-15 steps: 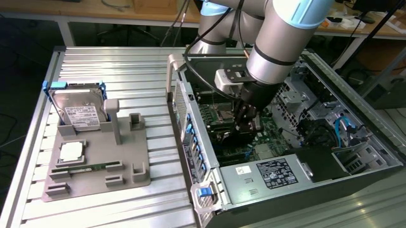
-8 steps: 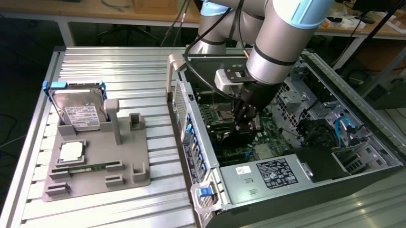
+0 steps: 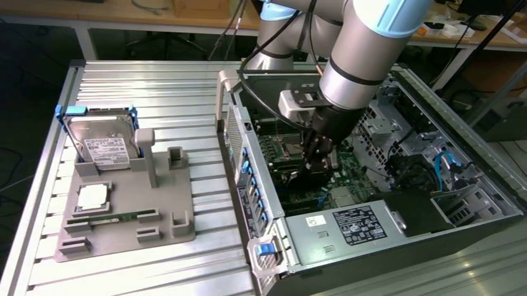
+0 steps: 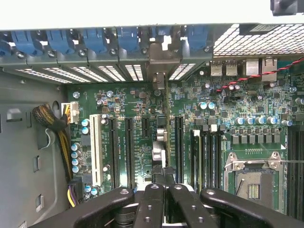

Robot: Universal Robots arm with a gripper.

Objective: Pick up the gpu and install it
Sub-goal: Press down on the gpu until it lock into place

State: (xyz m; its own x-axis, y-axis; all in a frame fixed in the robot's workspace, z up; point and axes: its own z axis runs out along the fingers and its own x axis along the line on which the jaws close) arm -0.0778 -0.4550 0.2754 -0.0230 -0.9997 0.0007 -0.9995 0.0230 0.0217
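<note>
Now we have the gripper point(image 4: 164, 178) down inside the computer case point(image 3: 362, 228), jaws clamped tight on the gpu point(image 4: 159, 142), which stands edge-on straight ahead of them, its long axis running along the motherboard point(image 4: 133, 104) slots toward its bracket point(image 4: 159, 66) at the rear wall.

A: The table point(image 3: 140, 80) is ribbed, brushed metal with a dull shine; the holder tray point(image 3: 123, 222) at lower left is matt grey plastic.

B: And the computer case point(image 3: 247, 148)?

A: Perforated sheet metal, with glossy blue plastic clips point(image 4: 95, 40). The motherboard point(image 4: 137, 137) is green laminate, faintly glossy. The gripper point(image 4: 164, 178) is matt black.
</note>
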